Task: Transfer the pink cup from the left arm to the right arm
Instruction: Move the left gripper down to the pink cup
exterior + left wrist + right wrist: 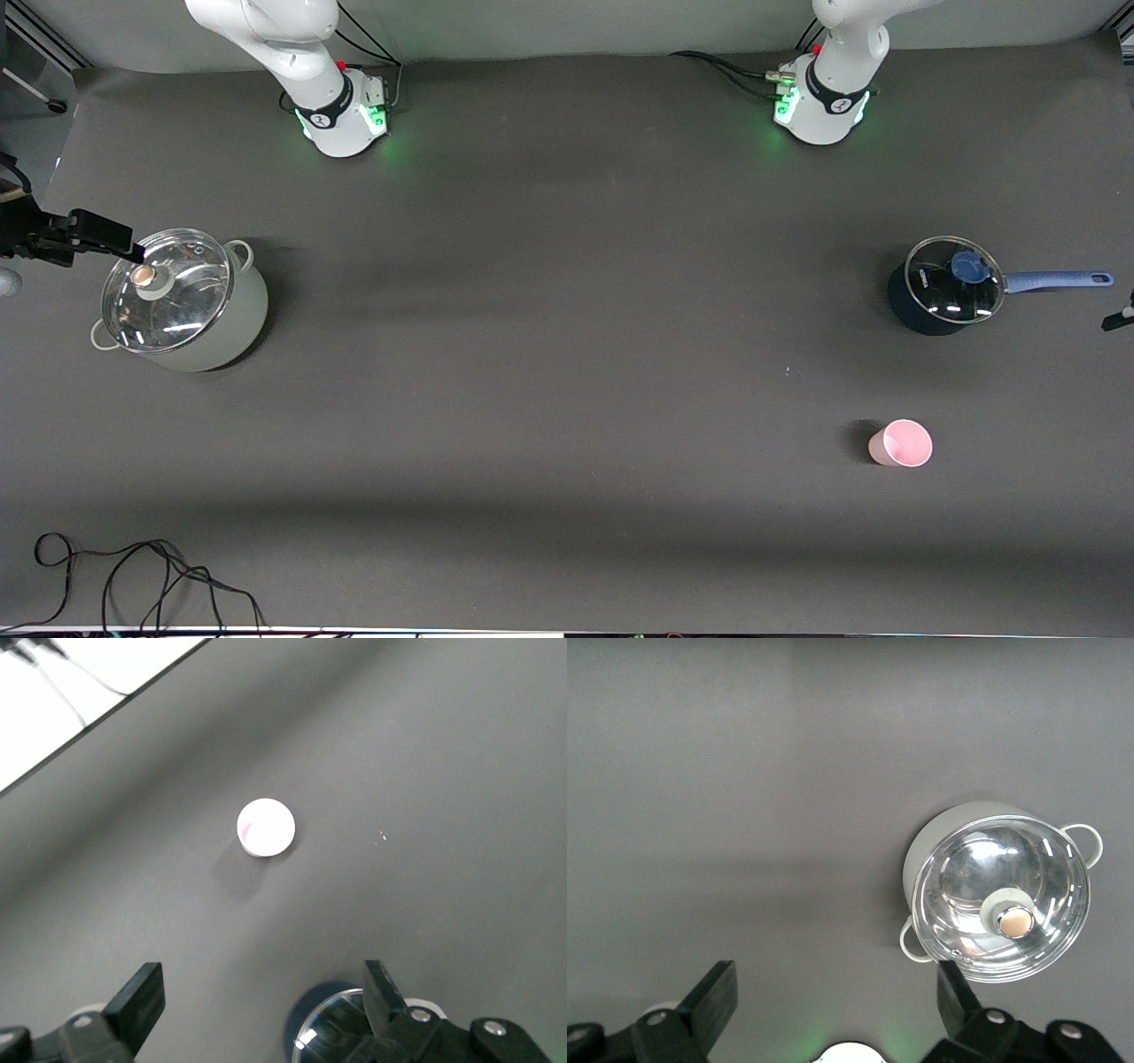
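Item 1, pink cup (900,443): small, pale pink, tapered, no handle, plain. I see it upright on the grey bench (549,372), mouth up, toward the left arm's end, nearer the front camera than the blue saucepan (946,285).

Item 2, left tool (264,999): released, fingers (137,999) spread wide, held high above the saucepan, with the cup lying apart from it; nothing held.

Item 3, right tool (837,999): released, fingers spread, empty, up over the bench near the pale lidded pot (182,299) at the right arm's end.
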Tool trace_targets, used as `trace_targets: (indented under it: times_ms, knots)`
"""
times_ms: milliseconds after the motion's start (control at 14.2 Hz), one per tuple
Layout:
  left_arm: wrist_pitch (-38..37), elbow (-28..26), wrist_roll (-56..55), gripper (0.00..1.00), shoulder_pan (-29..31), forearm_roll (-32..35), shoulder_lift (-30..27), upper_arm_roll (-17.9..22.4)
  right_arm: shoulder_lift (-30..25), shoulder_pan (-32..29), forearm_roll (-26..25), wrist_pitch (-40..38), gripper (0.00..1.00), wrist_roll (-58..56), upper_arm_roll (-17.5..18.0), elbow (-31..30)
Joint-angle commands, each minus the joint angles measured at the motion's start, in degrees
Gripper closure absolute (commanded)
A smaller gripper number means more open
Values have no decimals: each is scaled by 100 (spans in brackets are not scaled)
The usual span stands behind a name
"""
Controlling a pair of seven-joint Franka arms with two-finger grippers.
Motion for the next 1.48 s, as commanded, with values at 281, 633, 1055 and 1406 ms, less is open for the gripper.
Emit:
trace_targets:
  times_ms: [281, 633, 1055, 1406]
  knots:
    - [95, 257, 2489, 0, 759, -1547, 1267, -67, 119, 31, -99, -89, 0, 11, 8, 198]
    - [94, 108, 3746, 0, 778, -2611, 2023, -67, 137, 22, -99, -89, 0, 11, 8, 198]
    - [243, -41, 5337, 0, 778, -3369, 2850, -67, 137, 22, -99, -89, 0, 46, 8, 189]
    - [639, -393, 6859, 0, 761, -4239, 3264, -76, 137, -4, -90, -89, 0, -7, 8, 180]
